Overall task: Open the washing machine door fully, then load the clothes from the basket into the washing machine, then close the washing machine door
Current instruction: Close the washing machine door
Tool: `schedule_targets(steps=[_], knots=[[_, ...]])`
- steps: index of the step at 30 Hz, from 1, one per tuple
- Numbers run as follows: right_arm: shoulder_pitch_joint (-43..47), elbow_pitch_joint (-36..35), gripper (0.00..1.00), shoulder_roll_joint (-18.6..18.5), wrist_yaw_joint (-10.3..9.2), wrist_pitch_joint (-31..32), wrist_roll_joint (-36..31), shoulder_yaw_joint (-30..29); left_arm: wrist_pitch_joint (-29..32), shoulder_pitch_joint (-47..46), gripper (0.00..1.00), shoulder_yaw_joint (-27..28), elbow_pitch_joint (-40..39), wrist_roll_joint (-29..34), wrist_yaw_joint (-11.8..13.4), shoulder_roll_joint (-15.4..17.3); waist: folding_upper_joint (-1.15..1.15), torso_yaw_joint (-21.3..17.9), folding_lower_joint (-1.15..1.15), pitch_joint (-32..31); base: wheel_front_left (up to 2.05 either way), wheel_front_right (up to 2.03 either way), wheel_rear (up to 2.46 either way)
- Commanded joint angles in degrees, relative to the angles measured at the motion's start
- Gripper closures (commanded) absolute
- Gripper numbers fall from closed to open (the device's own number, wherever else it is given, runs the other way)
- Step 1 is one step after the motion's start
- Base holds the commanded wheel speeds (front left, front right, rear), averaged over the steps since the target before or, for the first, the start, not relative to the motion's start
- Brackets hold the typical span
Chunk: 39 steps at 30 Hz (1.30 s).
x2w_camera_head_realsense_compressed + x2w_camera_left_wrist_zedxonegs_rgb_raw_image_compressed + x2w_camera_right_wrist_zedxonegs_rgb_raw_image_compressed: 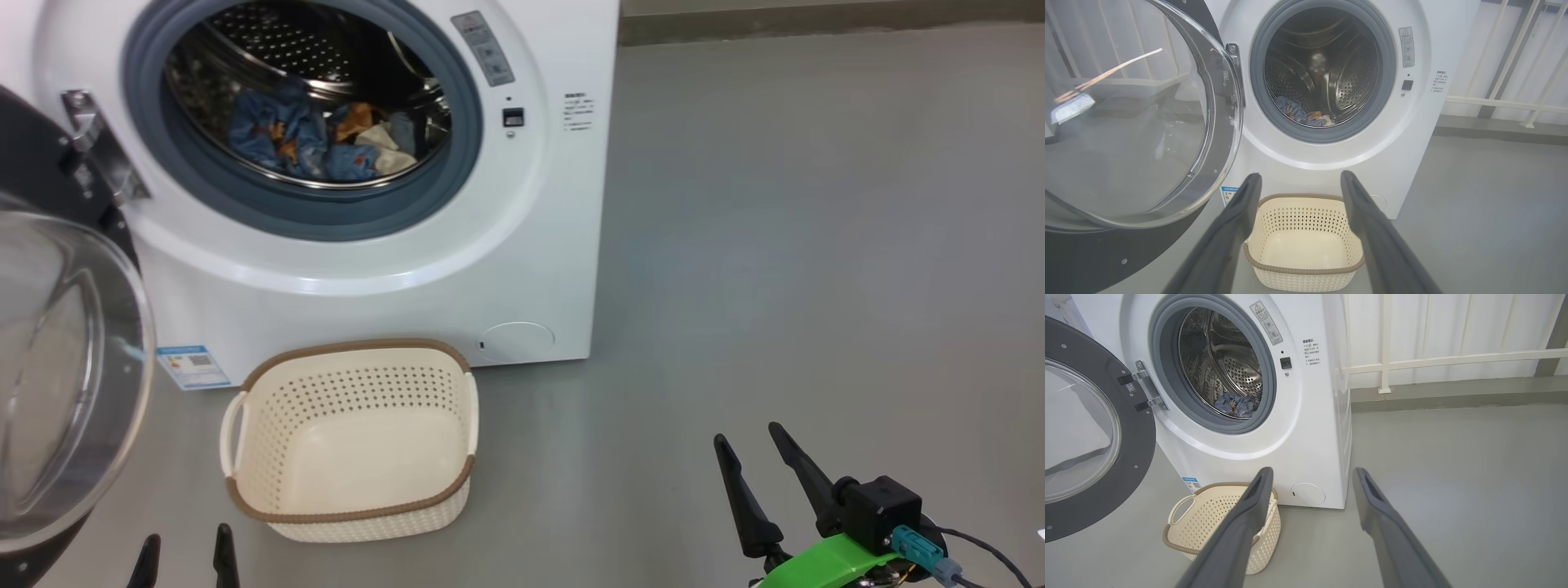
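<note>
The white washing machine (522, 261) stands with its door (57, 359) swung wide open to the left, glass bowl facing out. The clothes (318, 139), blue with orange and cream pieces, lie in the steel drum and show as clothes (1302, 114) and clothes (1235, 405) in the wrist views. The cream basket (269, 425) sits empty on the floor before the machine. My left gripper (184, 551) is open at the lower left, just left of the basket. My right gripper (749, 441) is open at the lower right, well clear of the basket (1188, 522).
Grey floor (816, 245) stretches to the right of the machine. A white railing (1453, 359) and pale wall run behind it. The open door (1126, 122) juts out on the left, close to my left gripper (1300, 177).
</note>
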Motion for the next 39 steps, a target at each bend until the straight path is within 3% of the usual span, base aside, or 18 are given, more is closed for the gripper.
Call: schedule_targets(steps=[1, 22, 39], knots=[[-0.06, -1.29, 0.00, 0.18, 0.16, -0.28, -0.68, 1.53, -0.33, -2.32, 0.00, 1.92, -1.05, -0.23, 0.56, 0.31, 0.00, 1.64, 0.00, -0.36, 0.00, 0.00, 0.00], [1.04, -1.43, 0.00, 0.18, 0.16, -0.28, -0.22, 1.77, -0.33, -0.84, 0.00, 2.92, -0.89, -1.24, 2.66, 0.31, 0.00, 16.29, 0.00, -1.25, 0.00, 0.00, 0.00], [1.37, -2.07, 0.00, 0.18, 0.16, -0.28, -0.78, 1.39, -0.33, -0.29, 0.00, 4.35, -0.12, -2.15, 3.91, 0.31, 0.00, 25.57, 0.00, -1.64, 0.00, 0.00, 0.00]])
